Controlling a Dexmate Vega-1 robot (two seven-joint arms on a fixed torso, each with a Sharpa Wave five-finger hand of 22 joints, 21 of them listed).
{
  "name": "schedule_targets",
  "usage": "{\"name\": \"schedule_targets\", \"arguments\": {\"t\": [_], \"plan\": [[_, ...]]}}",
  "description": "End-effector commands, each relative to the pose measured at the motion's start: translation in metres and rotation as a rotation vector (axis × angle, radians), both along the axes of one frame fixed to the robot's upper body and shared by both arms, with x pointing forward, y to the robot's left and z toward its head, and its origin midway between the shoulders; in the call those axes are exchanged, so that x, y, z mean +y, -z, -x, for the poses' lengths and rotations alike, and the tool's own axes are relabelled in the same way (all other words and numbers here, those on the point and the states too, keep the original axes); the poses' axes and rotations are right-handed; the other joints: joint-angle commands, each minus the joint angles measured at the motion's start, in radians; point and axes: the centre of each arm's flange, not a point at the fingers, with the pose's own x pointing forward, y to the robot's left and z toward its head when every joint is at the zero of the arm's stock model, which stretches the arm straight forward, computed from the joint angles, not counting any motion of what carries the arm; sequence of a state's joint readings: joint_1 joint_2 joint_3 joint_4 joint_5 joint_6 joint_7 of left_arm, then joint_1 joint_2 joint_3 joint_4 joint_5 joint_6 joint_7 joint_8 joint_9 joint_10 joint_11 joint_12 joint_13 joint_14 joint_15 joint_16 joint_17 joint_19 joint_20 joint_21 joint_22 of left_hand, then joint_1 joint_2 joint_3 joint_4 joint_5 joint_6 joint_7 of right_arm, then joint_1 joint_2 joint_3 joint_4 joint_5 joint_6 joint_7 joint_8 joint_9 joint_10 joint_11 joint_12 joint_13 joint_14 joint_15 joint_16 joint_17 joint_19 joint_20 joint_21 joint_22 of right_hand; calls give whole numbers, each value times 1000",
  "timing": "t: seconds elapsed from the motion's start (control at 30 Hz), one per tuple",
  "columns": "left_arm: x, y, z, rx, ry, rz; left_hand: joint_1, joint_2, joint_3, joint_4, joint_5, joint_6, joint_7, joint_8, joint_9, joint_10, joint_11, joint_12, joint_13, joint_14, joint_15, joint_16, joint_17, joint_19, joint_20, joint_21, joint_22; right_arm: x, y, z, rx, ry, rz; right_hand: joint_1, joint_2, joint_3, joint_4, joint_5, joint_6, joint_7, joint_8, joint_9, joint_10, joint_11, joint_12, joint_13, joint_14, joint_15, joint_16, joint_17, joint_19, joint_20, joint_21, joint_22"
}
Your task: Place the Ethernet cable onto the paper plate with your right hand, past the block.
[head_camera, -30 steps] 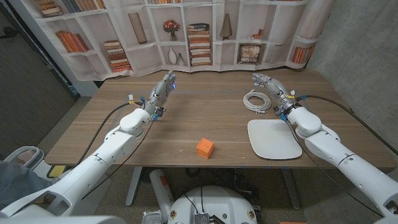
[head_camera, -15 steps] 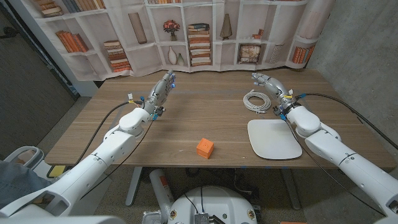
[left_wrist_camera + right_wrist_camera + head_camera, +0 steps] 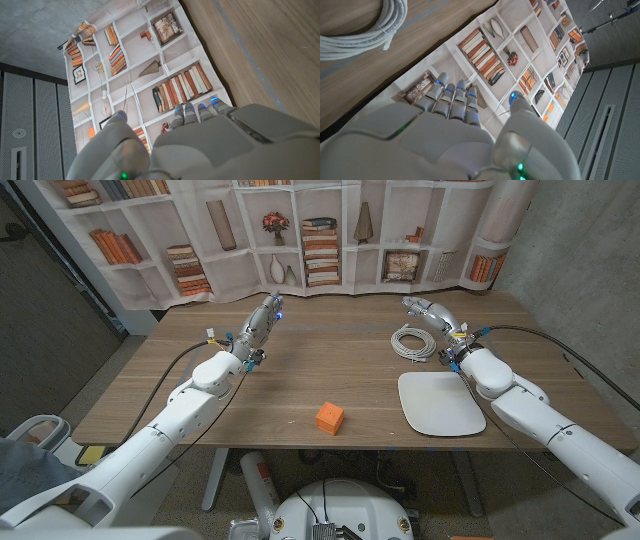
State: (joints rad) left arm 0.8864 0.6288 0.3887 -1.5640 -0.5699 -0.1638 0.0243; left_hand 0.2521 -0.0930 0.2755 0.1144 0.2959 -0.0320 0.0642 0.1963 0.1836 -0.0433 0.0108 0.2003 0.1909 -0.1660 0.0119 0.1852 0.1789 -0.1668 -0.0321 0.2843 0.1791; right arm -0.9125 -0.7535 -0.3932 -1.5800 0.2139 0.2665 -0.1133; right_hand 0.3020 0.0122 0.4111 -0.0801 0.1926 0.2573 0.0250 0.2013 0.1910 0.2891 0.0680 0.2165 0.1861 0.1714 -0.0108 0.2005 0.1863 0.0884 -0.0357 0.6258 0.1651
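A coiled white Ethernet cable (image 3: 411, 343) lies on the table's far right part, also seen as the cable (image 3: 365, 30) in the right wrist view. My right hand (image 3: 432, 314) hovers just beyond and right of it, fingers extended and apart, holding nothing. The white paper plate (image 3: 440, 403) sits nearer the front edge, below the cable. An orange block (image 3: 329, 417) stands near the front middle. My left hand (image 3: 262, 323) is raised over the far left part of the table, fingers straight, holding nothing.
A bookshelf-printed backdrop (image 3: 300, 230) hangs behind the table's far edge. Black cables run along both arms. Bare wooden tabletop (image 3: 330, 360) lies between the two hands.
My right hand has drifted slightly toward the far left, nearer the cable's far side. The cable, plate, block and left hand have not moved.
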Motion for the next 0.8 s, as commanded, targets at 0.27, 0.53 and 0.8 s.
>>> {"name": "schedule_targets", "arguments": {"t": [0.27, 0.53, 0.8], "plan": [[-1, -4, -5, 1, 2, -7, 5, 10, -2, -1, 5, 5, 2, 5, 5, 0, 2, 6, -1, 1, -1, 4, 3, -100, -23, -5, 2, 5, -5, 3, -28, 58, 66, 15, -1, 0, -9, 3, 3, -4, -2, 1, 0, -6, -1, 2, -1, -2, -1, 1, 13, -34, -6, 6], [-2, -6, -6, -1, 6, -12, 6, 11, -4, -2, 5, 6, 1, 5, 5, 1, 0, 6, -1, 1, -1, 4, 3, -100, -21, -8, 2, 8, -7, 5, -43, 86, 94, 20, -1, 2, -13, 4, 3, -5, -2, 1, 1, -7, -1, 2, 1, -3, -1, 1, 15, -33, -10, 6], [-2, -7, -7, 0, 13, -17, 6, 12, -6, -2, 5, 6, 0, 5, 5, 1, 0, 6, -1, 0, -3, 4, 3, -100, -21, -11, 2, 10, -7, 7, -49, 111, 120, 23, 0, 2, -16, 5, 3, -5, -2, 1, 0, -7, -1, 1, 1, -4, -2, 0, 17, -33, -13, 6]]}}
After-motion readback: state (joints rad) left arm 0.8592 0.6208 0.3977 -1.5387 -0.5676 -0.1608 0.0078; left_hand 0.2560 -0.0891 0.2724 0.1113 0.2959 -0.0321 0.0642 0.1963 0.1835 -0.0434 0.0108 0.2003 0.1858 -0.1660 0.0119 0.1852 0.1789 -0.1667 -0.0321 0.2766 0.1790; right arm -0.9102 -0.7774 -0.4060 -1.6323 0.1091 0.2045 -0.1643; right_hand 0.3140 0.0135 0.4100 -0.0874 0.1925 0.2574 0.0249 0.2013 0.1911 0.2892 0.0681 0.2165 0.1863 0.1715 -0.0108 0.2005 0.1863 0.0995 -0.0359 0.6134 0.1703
